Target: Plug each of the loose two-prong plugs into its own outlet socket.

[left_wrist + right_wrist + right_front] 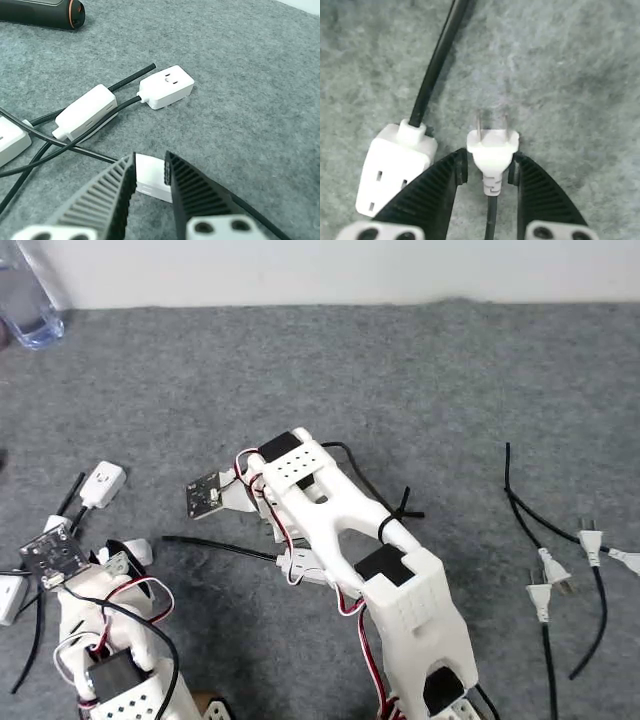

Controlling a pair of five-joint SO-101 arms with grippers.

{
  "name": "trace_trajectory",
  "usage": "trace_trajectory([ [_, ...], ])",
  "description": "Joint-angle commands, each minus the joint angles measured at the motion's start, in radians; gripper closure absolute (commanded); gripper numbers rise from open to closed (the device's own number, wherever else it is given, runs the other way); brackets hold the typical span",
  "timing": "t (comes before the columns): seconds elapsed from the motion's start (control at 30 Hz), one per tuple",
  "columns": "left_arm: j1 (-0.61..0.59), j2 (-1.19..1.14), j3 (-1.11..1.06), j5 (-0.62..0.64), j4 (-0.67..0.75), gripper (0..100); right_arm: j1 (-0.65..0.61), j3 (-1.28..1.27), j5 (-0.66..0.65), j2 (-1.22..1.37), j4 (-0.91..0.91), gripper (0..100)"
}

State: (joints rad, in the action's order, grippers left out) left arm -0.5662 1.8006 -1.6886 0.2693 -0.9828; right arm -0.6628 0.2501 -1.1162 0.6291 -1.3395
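Right wrist view: a white two-prong plug (492, 147) is recorded between the black fingers of the right gripper (489, 156), which is clamped on the plug's body. The prongs are directed away from the wrist and are bare, entered in nothing. A white corded socket (395, 172) is noted on the grey mat (570, 60) just beside that plug. Its slots are on the face turned to the camera, not toward the prongs.

In the left wrist view the left gripper (150, 157) is seen closed narrowly about a white socket block (150, 182). A firm pinch is judged likely, though contact is partly hidden. Other white sockets (167, 86) are observed beyond it among black cords, and no plug is seen seated in any of them.

In the high view several loose plugs (541, 598) are logged on the mat, well apart from both arms.

Progress is assessed as early: one plug is in hand, no connection is found made, and every mating is outstanding. The held prongs are judged to need alignment with a socket face before insertion.
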Motion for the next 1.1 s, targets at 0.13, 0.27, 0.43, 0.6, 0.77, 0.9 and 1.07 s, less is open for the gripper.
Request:
trace_trajectory([
  [0.13, -0.003, 0.005, 0.004, -0.008, -0.003, 92, -0.054, 0.055, -0.006, 0.027, 0.021, 84.8],
  [0.27, -0.003, 0.005, 0.004, -0.008, -0.003, 92, -0.053, 0.057, -0.005, 0.041, 0.019, 84.8],
  [0.43, -0.003, 0.003, 0.004, -0.008, -0.005, 92, -0.041, 0.057, -0.009, 0.042, -0.022, 85.7],
  [0.6, -0.003, 0.003, 0.004, -0.008, -0.005, 92, -0.025, 0.057, -0.011, 0.042, -0.053, 98.9],
  [0.77, -0.003, 0.003, 0.004, -0.008, -0.005, 92, -0.025, 0.057, -0.008, 0.045, -0.065, 99.0],
  [0.9, -0.002, 0.002, 0.004, -0.006, -0.005, 92, -0.024, 0.057, 0.009, 0.042, -0.065, 99.0],
  [1.07, 0.146, 0.006, 0.004, 0.000, 0.035, 92, -0.013, 0.106, 0.132, -0.013, -0.114, 99.1],
])
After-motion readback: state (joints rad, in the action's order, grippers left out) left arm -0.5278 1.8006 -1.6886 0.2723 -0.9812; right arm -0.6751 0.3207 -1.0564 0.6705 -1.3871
